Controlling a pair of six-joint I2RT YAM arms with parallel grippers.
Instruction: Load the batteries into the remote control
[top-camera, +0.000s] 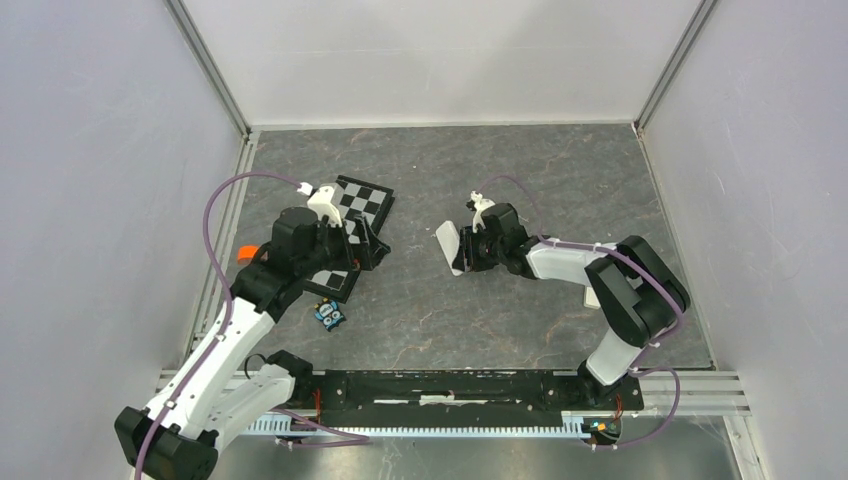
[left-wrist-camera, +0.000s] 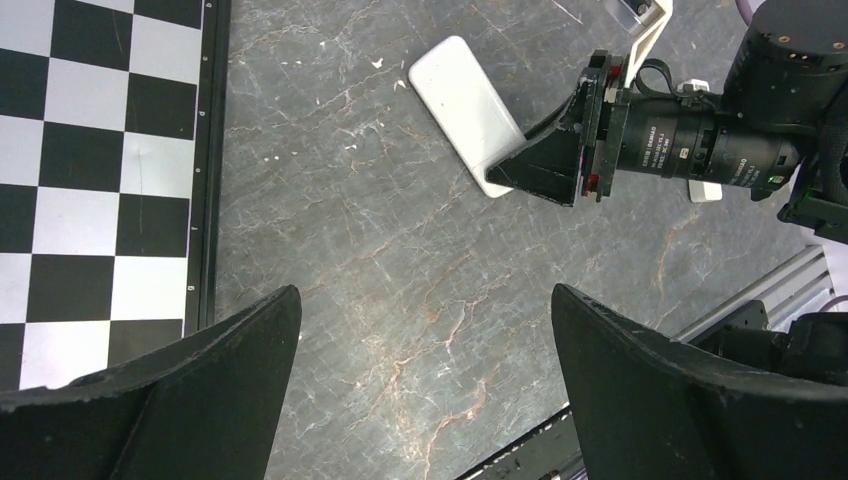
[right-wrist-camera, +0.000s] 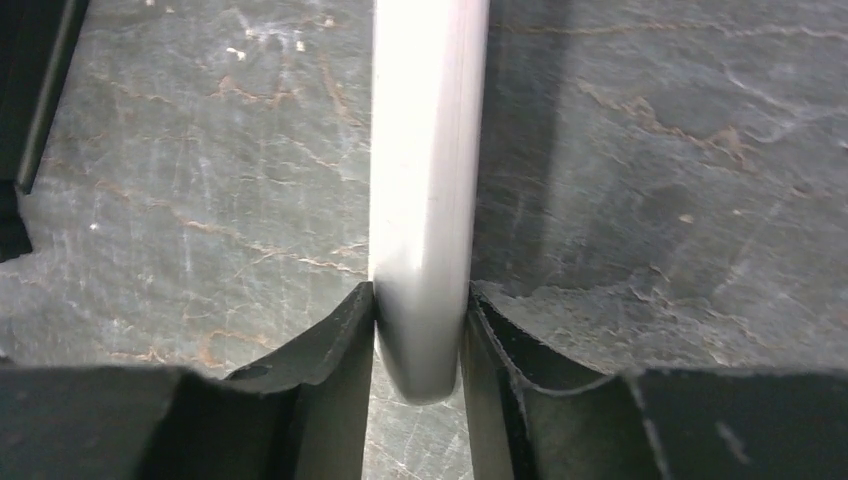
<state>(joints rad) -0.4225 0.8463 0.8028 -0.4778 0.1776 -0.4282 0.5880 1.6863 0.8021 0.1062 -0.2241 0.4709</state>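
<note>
Dark grey marbled bench (top-camera: 520, 320), white walls on 3 sides. Far left: L arm reaches in over a black/white checkered board (top-camera: 365, 200), w/ a small orange bit (top-camera: 247, 252) just beside the arm. A small blue toy-like obj (top-camera: 330, 314) lies on the bench just off the board's near edge. Left hand (top-camera: 365, 245) hangs at the board's right edge; in the left wrist view its fingers (left-wrist-camera: 200, 390) are spread wide w/ nothing but bare bench between them, so it's open and empty. Centre: the remote (top-camera: 449, 247), plain white side showing, no buttons visible, sits well apart from the board, right of it. Right hand (top-camera: 462, 250) is clamped on the remote's near end; right wrist view shows both fingers (right-wrist-camera: 320, 350) pressed against its two long sides, the white bar running straight away from the cam. Can't tell if the remote's far end touches the bench or is lifted. R arm stretches in from the right, elbow bent near the right wall.
</note>
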